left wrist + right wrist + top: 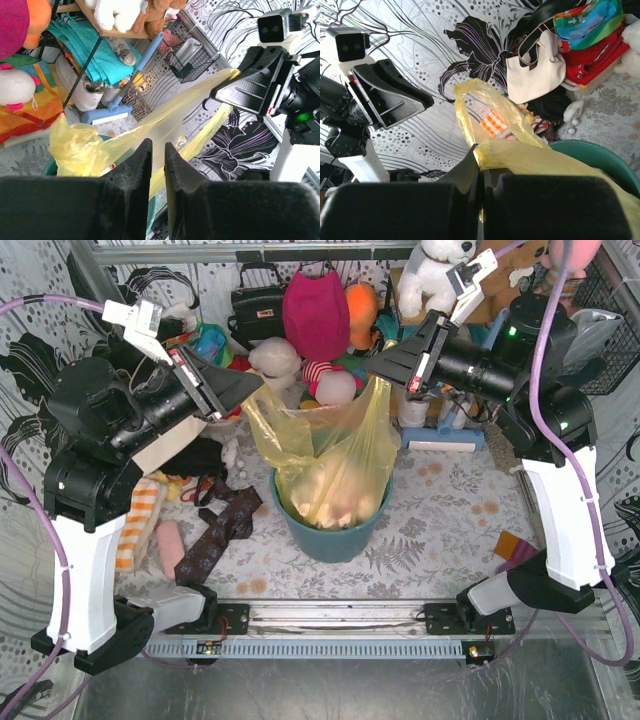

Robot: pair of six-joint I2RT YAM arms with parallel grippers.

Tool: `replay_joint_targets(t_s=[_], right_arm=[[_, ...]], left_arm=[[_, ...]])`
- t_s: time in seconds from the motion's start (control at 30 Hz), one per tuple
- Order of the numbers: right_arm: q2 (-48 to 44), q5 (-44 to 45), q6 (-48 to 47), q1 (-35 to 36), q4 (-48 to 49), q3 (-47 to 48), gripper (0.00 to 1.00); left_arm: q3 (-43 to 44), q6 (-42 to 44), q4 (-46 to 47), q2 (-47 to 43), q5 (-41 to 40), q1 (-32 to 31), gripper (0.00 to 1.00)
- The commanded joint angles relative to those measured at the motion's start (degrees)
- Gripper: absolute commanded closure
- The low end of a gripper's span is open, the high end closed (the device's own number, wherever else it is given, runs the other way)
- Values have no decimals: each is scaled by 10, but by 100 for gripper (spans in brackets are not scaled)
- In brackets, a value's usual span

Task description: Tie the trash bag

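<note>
The trash bag (330,465), thin yellow film with white paper showing through, sits in a teal bin (330,535) at the table's middle. My right gripper (372,367) is shut on the bag's upper right corner and holds it stretched up; the right wrist view shows the film (545,160) pinched at the fingertips (480,160). My left gripper (257,387) hangs just above the bag's upper left corner. Its jaws (157,145) stand a narrow gap apart with nothing between them. The stretched film (170,120) runs behind them. A loose bag loop (470,90) stands free beside the left gripper (427,102).
Stuffed toys and a magenta bag (315,315) crowd the back. A dark tie (215,530), an orange-striped cloth (140,520) and a pink piece (170,545) lie left of the bin. A cream tote (537,75) and a wire basket (192,60) are nearby.
</note>
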Motion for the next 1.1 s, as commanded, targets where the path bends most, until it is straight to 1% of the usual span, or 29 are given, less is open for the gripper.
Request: replay_joint_targets(t_s=[0.0, 0.03, 0.07, 0.17, 0.23, 0.33, 0.4, 0.47, 0.5, 0.6, 0.67, 0.8, 0.9, 1.07], right_arm=[[-9, -5, -12, -2, 15, -29, 100], [-21, 1, -13, -2, 19, -51, 100], [-34, 7, -13, -2, 26, -81, 100], [-74, 24, -6, -2, 51, -163, 100], [-95, 26, 1, -3, 63, -208, 100], [-106, 26, 4, -2, 68, -236, 100], [-110, 26, 5, -3, 67, -245, 100], [-111, 27, 5, -2, 68, -246, 100], [-111, 27, 6, -3, 67, -245, 100], [-112, 27, 7, -2, 69, -242, 100], [-111, 27, 7, -2, 68, -239, 100], [-111, 26, 9, -2, 69, -235, 100], [-110, 25, 11, -2, 70, -235, 100], [-110, 24, 14, -2, 71, -232, 100]], left_arm=[[7, -14, 47, 16, 26, 3, 76], [3, -15, 45, 17, 28, 3, 76], [1, -12, 37, 16, 26, 3, 72], [13, 17, -13, 15, -18, 3, 52], [50, 41, -75, 20, -63, 3, 43], [77, 55, -133, 29, -110, 3, 35], [56, 53, -137, 30, -110, 3, 33], [11, 42, -106, 24, -68, 3, 32], [-16, 29, -75, 18, -34, 3, 32], [-118, -36, 57, -1, 77, 3, 30], [-168, -77, 132, -4, 134, 3, 30], [-222, -126, 229, -7, 199, 3, 29], [-241, -158, 293, -4, 240, 2, 28], [-239, -156, 299, 13, 244, 2, 28]])
